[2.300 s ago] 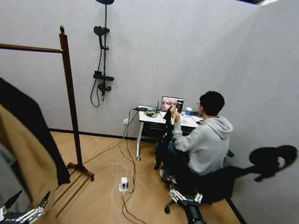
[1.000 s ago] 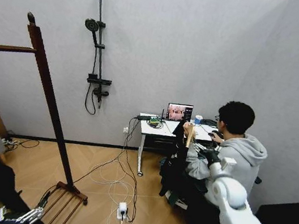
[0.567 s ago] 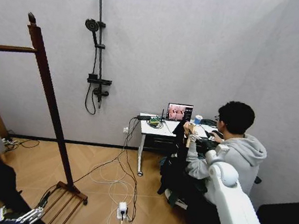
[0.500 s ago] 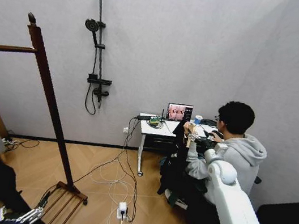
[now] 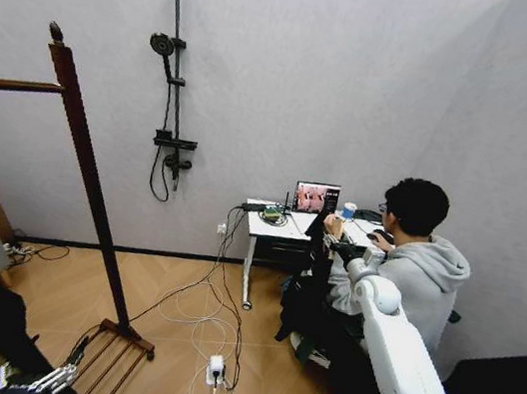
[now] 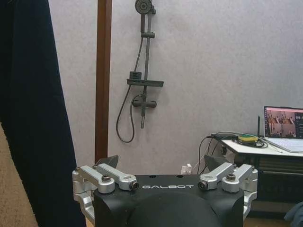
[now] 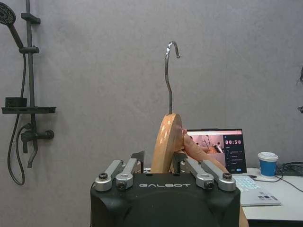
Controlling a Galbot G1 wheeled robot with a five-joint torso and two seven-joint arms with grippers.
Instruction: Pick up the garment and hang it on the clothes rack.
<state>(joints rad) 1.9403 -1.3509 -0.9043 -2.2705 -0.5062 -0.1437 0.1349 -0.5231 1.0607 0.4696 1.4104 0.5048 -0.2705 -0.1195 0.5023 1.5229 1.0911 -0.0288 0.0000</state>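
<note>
Biggest thing on the floor is the clothes rack [image 5: 82, 162], dark red-brown wood, off to the robot's left: one post w/ a knob on top leans up past the wall shower [image 5: 172, 50], its rail [image 5: 4, 84] runs out the left edge, low slatted base [image 5: 112, 349] sits on the wood floor by the white power strip [image 5: 214, 371] and loose cables. A dark coat [image 6: 35, 118] hangs beside the post in the left wrist view. Next, the white right arm [image 5: 399, 356] stretches from lower right fwd toward the small white desk [image 5: 274, 224], where a person [image 5: 403, 271] in a grey hoodie sits on an office chair facing a laptop [image 5: 316, 198] w/ a blue cup [image 5: 349, 211] next to it. The garment [image 5: 307, 285], black jacket, hangs down in front of the desk btwn desk edge and the seated person, up off the floor, well apart from the rack. It's on a light wooden hanger [image 7: 165, 142] w/ its metal hook [image 7: 170, 71] pointing straight up. The right gripper [image 7: 161, 165] has its fingers spread on either side of the hanger's neck, not clearly pressed on it, and the person's hand [image 7: 196, 151] grips the wood right there too. Left gripper [image 5: 36, 376] sits low at the bottom left, near the rack base, fingers apart, nothing in them.
</note>
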